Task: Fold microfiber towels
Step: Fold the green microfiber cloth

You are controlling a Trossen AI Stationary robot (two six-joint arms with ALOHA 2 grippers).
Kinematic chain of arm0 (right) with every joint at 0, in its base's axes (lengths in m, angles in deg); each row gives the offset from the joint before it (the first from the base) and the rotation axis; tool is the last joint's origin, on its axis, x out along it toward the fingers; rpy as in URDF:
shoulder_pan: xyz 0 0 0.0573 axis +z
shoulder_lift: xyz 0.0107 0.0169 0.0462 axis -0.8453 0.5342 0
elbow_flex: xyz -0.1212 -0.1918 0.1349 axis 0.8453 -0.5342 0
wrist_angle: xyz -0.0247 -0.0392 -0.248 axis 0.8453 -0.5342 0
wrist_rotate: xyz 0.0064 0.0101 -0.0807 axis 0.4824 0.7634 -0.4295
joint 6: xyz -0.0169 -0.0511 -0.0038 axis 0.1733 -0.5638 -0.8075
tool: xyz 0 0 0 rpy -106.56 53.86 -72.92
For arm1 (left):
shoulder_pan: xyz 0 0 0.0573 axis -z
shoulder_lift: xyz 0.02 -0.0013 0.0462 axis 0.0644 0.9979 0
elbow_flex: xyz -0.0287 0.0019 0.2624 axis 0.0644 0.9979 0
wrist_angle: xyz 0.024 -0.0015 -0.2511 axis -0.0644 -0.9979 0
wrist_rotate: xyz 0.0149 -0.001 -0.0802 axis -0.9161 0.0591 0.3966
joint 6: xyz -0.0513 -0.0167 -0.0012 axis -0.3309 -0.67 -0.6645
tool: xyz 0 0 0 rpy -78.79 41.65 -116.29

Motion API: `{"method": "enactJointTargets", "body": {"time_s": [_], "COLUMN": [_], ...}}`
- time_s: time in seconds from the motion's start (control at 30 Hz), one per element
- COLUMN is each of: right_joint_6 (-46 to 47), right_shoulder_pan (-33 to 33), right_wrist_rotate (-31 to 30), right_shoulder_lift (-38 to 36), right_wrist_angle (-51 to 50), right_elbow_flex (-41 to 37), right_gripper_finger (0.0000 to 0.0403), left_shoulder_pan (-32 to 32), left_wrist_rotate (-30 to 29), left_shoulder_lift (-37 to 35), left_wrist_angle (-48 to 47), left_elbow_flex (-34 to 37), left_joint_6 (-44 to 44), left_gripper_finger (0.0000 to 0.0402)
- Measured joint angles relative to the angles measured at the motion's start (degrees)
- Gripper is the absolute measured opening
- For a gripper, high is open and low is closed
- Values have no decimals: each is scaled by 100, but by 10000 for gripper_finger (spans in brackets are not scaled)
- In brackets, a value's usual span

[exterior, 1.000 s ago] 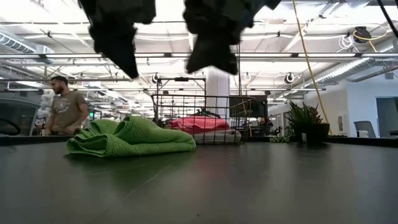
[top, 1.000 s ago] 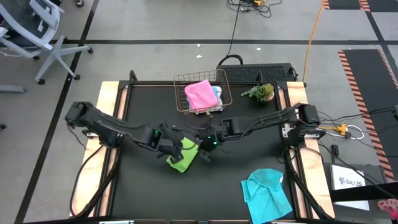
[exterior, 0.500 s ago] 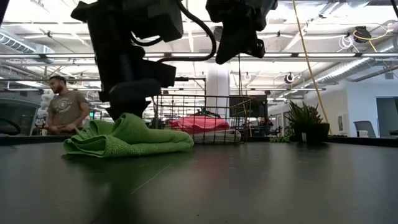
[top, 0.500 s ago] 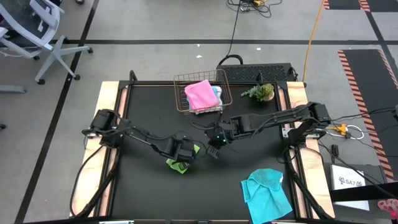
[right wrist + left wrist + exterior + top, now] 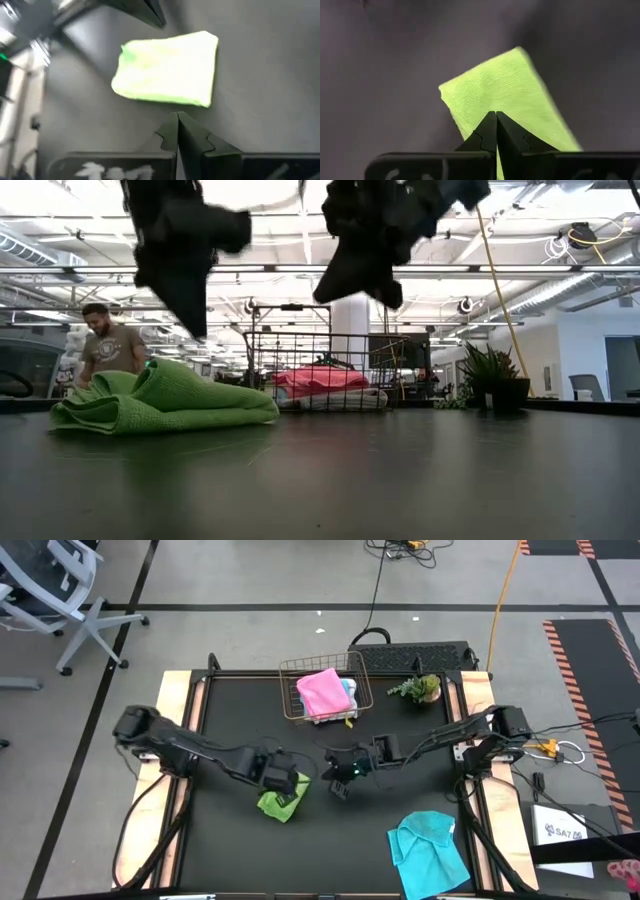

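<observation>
A lime green microfiber towel (image 5: 282, 804) lies folded flat on the black table, left of centre; the low view (image 5: 165, 398) shows it as a low, thick bundle. My left gripper (image 5: 283, 783) hangs shut just above its far side (image 5: 496, 117), clear of the cloth in the low view (image 5: 196, 330). My right gripper (image 5: 336, 790) is shut too and hovers to the towel's right, higher up (image 5: 335, 292), looking at the towel (image 5: 167, 70). A crumpled cyan towel (image 5: 430, 850) lies at the near right.
A copper wire basket (image 5: 297, 712) at the far centre holds a pink towel (image 5: 322, 690) and a blue one (image 5: 348, 692). A small potted plant (image 5: 418, 688) stands to its right. A person (image 5: 105, 355) stands in the room beyond the table.
My left gripper came down onto the green towel, then rose clear of it again. The towel has slid a little toward the table's left and near edges and stays folded. My right gripper has shifted slightly toward the near edge.
</observation>
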Motion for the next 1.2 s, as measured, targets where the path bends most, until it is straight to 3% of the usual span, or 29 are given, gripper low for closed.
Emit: {"method": "enactJointTargets", "body": {"time_s": [0.13, 0.23, 0.5, 0.6, 0.77, 1.07, 1.2], "right_joint_6": [265, 561, 610, 565, 640, 902, 853], "right_shoulder_pan": [-41, -128, -143, -142, -173, -23, 91], "right_wrist_rotate": [23, 149, 432, 505, 1012, 2584, 2692], "right_shoulder_lift": [-2, -2, 26, -13, -76, -629, -1143], "right_wrist_angle": [1498, 1916, 2381, 2473, 2566, 2453, 2393], "right_elbow_flex": [-808, -1238, -1306, -1243, -1178, -1182, -1182], "right_gripper_finger": [0, 0, 0, 0, 0, 0, 0], "left_shoulder_pan": [81, 139, 220, 214, 272, 181, 33], "left_wrist_rotate": [-42, -204, -206, 151, 760, 707, 787], "left_shoulder_lift": [-447, -511, -69, 166, 598, 1294, 1585], "left_wrist_angle": [-85, -71, 77, 255, 721, 962, 1444], "left_elbow_flex": [-15, -11, -8, -9, -9, -9, -10], "left_joint_6": [-201, -344, -399, -123, 437, 890, 1198], "left_gripper_finger": [7, 3, 5, 4, 6, 8, 3]}}
